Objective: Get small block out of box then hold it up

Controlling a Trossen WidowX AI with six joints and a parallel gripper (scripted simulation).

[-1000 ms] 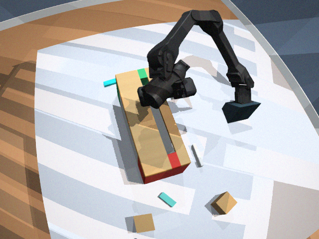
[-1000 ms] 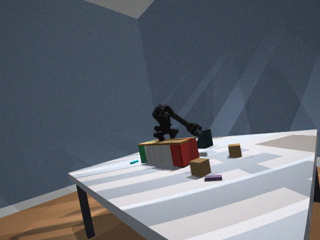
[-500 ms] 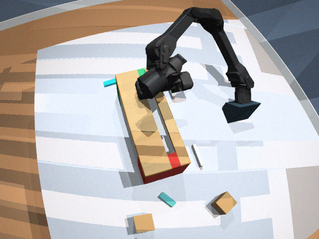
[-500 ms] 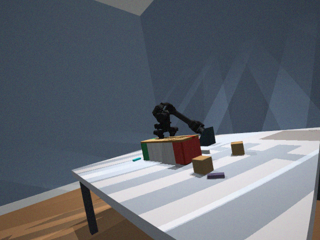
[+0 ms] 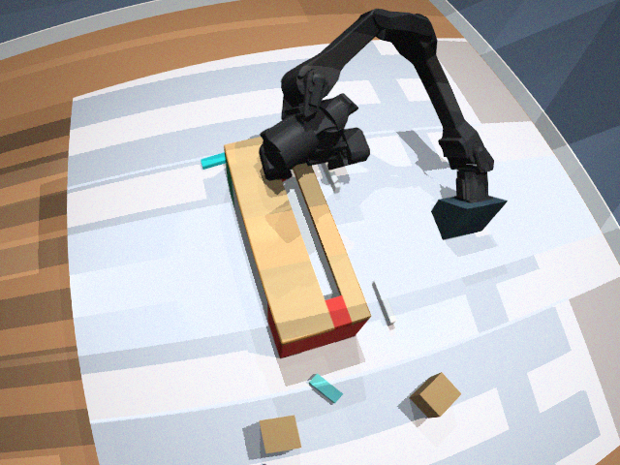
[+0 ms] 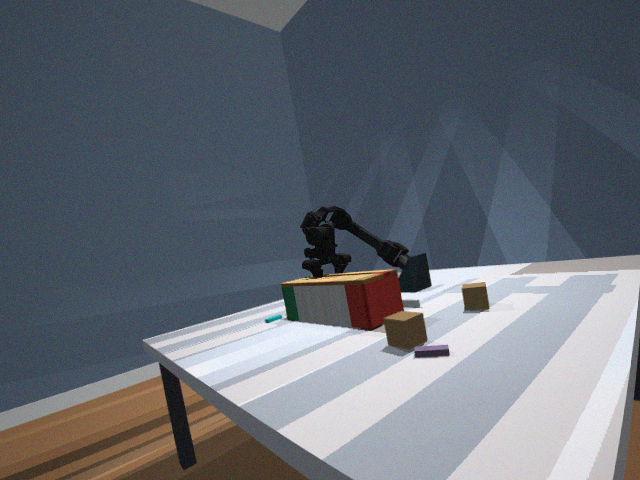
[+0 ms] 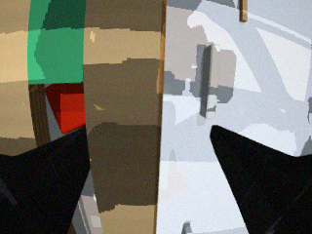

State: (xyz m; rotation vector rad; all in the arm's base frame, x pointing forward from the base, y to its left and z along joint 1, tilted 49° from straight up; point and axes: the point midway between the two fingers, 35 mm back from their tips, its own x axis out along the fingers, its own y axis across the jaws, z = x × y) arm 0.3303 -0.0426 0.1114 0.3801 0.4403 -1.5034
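The box (image 5: pixel 280 260) has a tan top, a red end and a green end, and its long side has grey and white stripes. The table (image 5: pixel 150 280) under the box is white with pale grey stripes. Near the box's red end lie two tan cubes (image 5: pixel 435 394) and a teal bar (image 5: pixel 325 387), and the arm (image 5: pixel 430 75) is black.

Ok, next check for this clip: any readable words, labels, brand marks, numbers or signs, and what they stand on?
None: no readable text in any view.
The box shows only plain colour: tan top, red end, green end.
The two tan cubes, the teal pieces and the thin grey bar carry no marks.
The arm and its open gripper show no brand or number.
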